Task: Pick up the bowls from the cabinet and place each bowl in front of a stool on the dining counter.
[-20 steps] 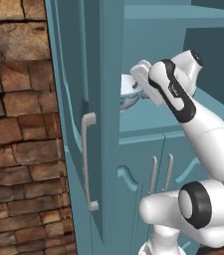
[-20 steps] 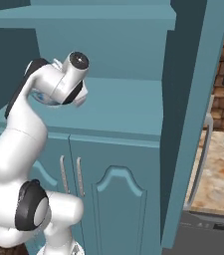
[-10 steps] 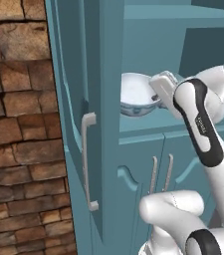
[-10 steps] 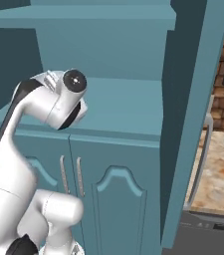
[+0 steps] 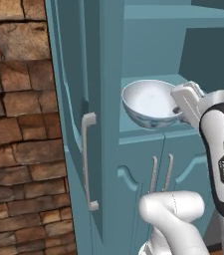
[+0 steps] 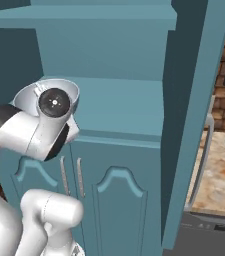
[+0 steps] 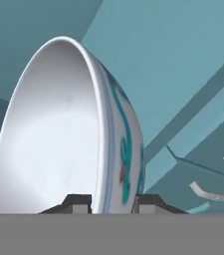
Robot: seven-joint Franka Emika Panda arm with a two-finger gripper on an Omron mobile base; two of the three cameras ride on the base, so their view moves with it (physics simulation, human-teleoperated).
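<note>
The bowl (image 5: pixel 151 103) is held up by the gripper at the front edge of the shelf (image 5: pixel 183 130) in the cabinet (image 5: pixel 148 45), toward the shelf's left end. The gripper (image 7: pixel 112 203) is at the bowl's right side, one finger (image 7: pixel 78 203) inside the rim and the other outside, on the wall. Two doors (image 6: pixel 119 195) lie below the shelf, their handles (image 5: pixel 161 172) side by side at the middle. A brick wall (image 5: pixel 14 129) stands left of the cabinet; a counter (image 6: pixel 219 175) lies to its right.

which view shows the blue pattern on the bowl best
The hand view: the bowl is close and edge-on, its painted outside facing the camera. The left base view shows mostly its white inside; in the right base view the arm hides all but the rim.
</note>
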